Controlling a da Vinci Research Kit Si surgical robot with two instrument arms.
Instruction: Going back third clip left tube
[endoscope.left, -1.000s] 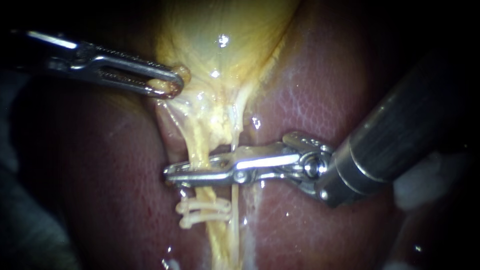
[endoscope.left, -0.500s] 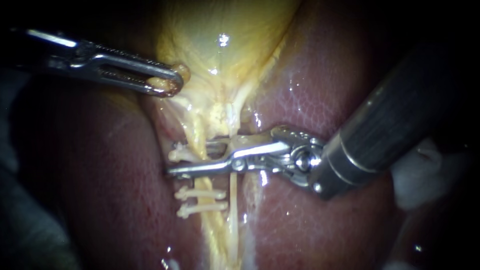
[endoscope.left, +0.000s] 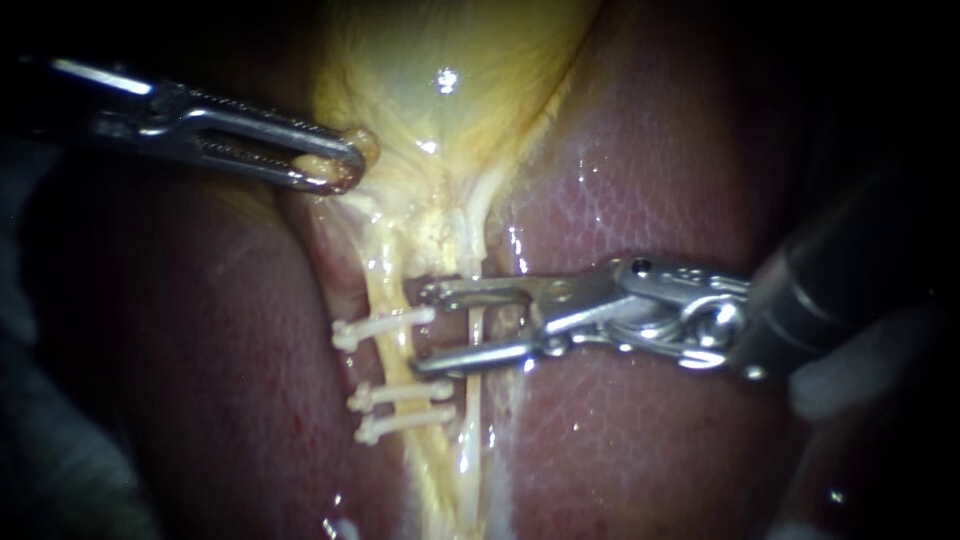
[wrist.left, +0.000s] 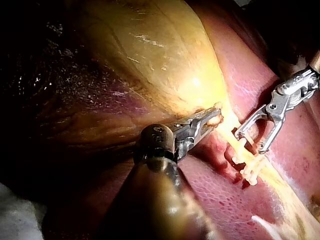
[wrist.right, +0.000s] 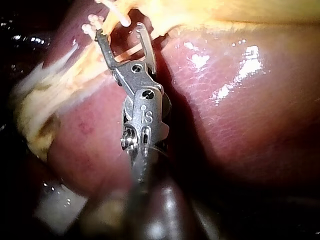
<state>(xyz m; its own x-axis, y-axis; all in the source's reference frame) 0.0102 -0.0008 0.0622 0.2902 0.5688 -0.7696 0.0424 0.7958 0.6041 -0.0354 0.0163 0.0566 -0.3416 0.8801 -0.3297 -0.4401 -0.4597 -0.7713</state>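
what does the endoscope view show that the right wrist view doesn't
Only the endoscope view: the left instrument, jaws shut on the gallbladder, and three clips that can be counted apart on the left tube. Only the right wrist view: the right instrument seen from behind along its shaft, with one clip end just ahead of the gap between its jaws. Both: the right instrument's open jaws holding nothing, the clips, and the liver.
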